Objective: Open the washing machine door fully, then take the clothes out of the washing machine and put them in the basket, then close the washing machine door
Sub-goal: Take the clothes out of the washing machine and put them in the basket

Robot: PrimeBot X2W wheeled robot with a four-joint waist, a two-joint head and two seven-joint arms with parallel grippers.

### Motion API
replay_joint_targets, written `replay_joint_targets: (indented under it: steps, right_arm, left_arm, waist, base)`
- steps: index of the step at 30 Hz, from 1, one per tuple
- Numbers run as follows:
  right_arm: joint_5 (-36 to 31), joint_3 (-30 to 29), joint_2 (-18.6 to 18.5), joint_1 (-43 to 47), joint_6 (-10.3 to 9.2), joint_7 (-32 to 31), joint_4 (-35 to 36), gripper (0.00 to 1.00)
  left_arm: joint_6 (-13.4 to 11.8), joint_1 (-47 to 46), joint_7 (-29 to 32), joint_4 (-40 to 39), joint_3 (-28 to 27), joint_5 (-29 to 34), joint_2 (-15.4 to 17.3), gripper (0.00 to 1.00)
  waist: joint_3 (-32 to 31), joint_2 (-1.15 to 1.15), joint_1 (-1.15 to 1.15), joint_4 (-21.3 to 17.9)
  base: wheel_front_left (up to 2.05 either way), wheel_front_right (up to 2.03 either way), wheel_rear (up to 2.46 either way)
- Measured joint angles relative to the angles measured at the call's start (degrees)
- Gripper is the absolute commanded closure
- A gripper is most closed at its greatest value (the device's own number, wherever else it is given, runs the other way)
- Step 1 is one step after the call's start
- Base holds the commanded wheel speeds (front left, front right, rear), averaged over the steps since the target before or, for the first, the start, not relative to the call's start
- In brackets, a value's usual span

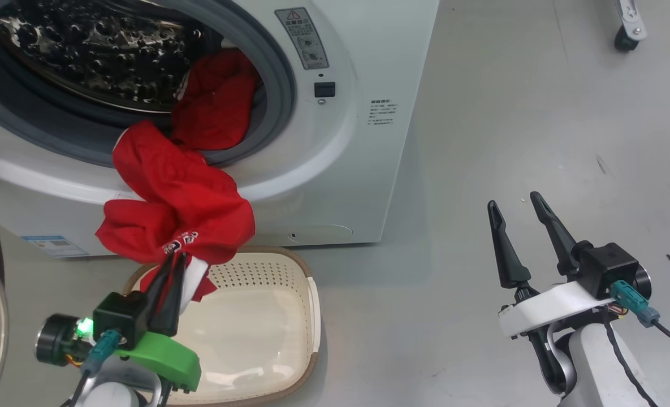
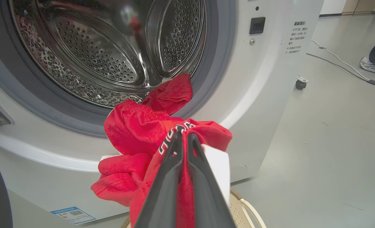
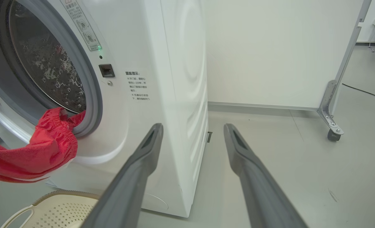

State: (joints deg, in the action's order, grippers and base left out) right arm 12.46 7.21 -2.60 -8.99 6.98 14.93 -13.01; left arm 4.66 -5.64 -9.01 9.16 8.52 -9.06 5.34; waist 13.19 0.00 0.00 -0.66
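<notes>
Clothes (image 1: 179, 192) are hanging pinched in the left gripper (image 1: 172, 261), mid-unloading; next is lowering them into the basket (image 1: 314, 308) below it.

Before washing machine (image 1: 368, 169), basket (image 1: 255, 333) — clothes (image 1: 182, 192) above

Red clothes (image 1: 182, 192) hang from washing machine (image 1: 357, 169) above basket (image 1: 314, 305).

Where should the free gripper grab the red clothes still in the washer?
Likely the bunched fold of red clothes at the washer's mouth, approached straight from the front: it bulges over the grey seal, so the open right gripper can straddle it.
</notes>
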Motion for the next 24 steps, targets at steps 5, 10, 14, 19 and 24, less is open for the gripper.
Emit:
replay_joint_targets:
  steps: [5,10,14,19,24]
  right_arm:
    - [0.0,0.3,0.0,-0.3,0.0,0.0,0.3,0.0]
    - [0.0,0.3,0.0,-1.4,0.0,0.0,0.9,0.0]
    - [0.0,0.1,0.0,-2.4,0.0,0.0,1.4,0.0]
    - [0.0,-0.4,0.0,-3.6,0.0,0.0,1.8,0.0]
    - [0.1,-0.5,0.0,-5.2,0.01,0.0,2.4,0.0]
  left_arm:
    - [0.3,0.0,2.5,2.6,1.2,0.0,0.0,1.0]
    - [0.7,-0.1,5.0,5.5,2.3,0.2,0.3,1.0]
    - [0.7,-0.3,6.4,8.0,2.4,0.3,0.9,1.0]
    - [0.8,-2.1,8.5,12.4,2.2,0.6,1.4,1.0]
    - [0.7,-5.1,9.8,16.7,0.9,0.6,1.9,1.0]
  waist:
    - [1.3,0.0,0.0,-1.2]
    - [3.2,0.0,0.0,-2.4]
    - [5.0,0.0,0.0,-3.6]
    - [7.3,0.0,0.0,-5.1]
    - [9.9,0.0,0.0,-7.1]
  base:
    - [0.0,0.0,0.0]
    - [0.0,0.0,0.0]
    - [0.0,0.0,0.0]
    - [0.0,0.0,0.0]
    - [0.0,0.0,0.0]
